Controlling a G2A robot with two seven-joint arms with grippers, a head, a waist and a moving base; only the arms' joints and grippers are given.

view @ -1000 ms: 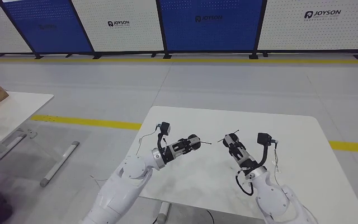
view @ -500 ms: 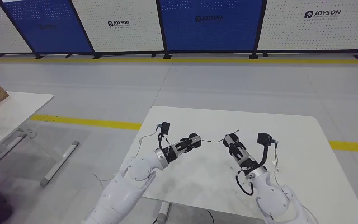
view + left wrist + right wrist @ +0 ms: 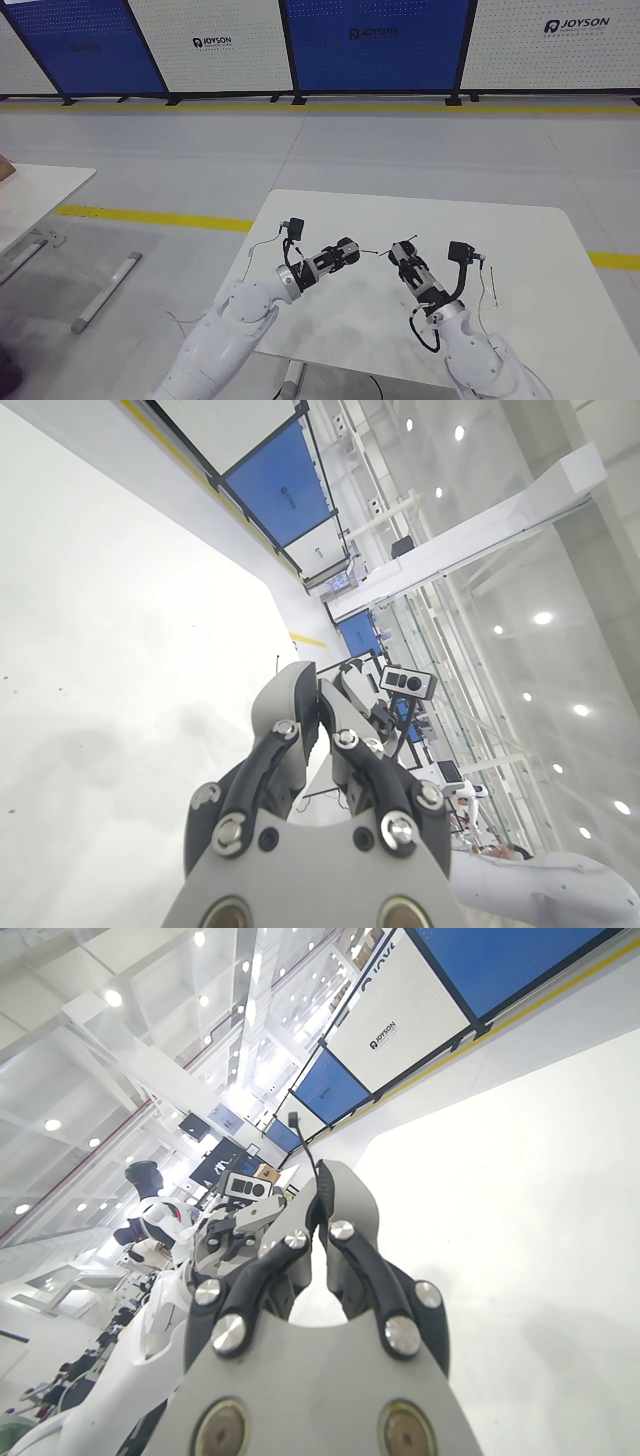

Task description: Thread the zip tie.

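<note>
Zip ties (image 3: 305,1143) pinched over white table (image 3: 500,230).
Right gripper (image 3: 320,1195) clamps strap below head; left gripper (image 3: 316,695), at its 9 o'clock, fingers closed on a second zip tie.

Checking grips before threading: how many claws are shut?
2: the left claw and the right claw, facing each other above the table, each pinching its own zip tie.

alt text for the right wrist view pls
The right gripper is shut on a black zip tie, whose square head sticks out past the fingertips. Beneath it lies the white table, with blue and white wall panels beyond.
</note>
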